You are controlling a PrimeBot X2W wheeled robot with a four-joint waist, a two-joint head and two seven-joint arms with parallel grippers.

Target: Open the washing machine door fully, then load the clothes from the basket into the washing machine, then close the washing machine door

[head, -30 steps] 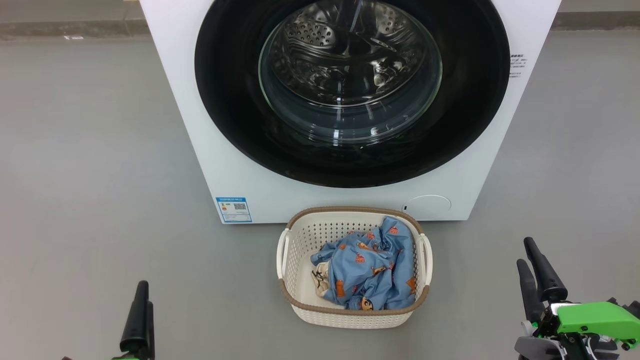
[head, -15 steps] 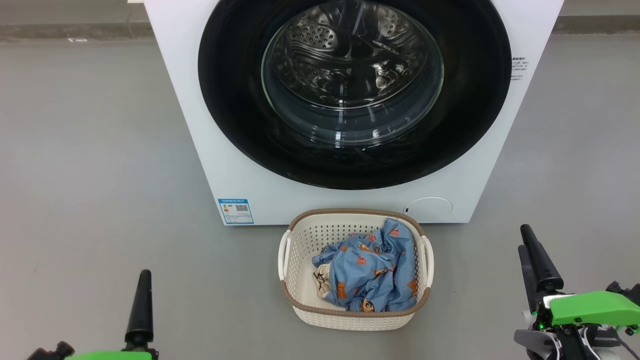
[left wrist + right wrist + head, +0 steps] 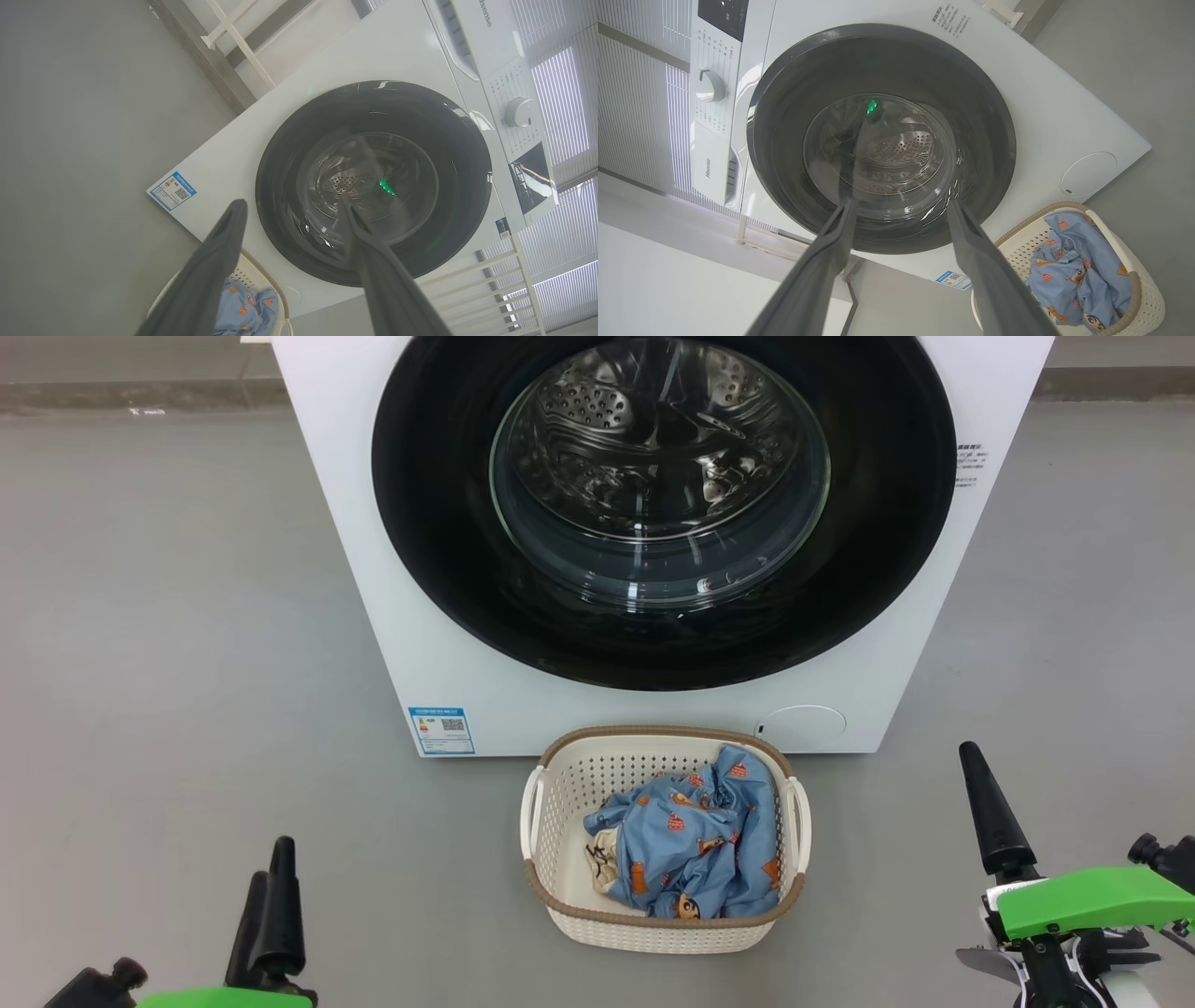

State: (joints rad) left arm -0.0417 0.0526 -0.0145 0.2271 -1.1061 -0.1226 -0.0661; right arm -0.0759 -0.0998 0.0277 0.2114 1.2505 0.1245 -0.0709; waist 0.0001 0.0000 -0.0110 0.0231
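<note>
Nothing done yet: washing machine door (image 3: 448, 569) shut on the washing machine (image 3: 373, 644); clothes (image 3: 695, 840) in the basket (image 3: 569, 775) just before it. Both left claw (image 3: 290, 208) and right claw (image 3: 901, 205) spread, empty, near its front.

At the frame's lower corners we see the left gripper (image 3: 270, 863) and right gripper (image 3: 976, 775), each with long tapering matte-black fingers (image 3: 994, 821) rising from a bright green housing (image 3: 1083, 901) with small black knobs (image 3: 1144, 847).
</note>
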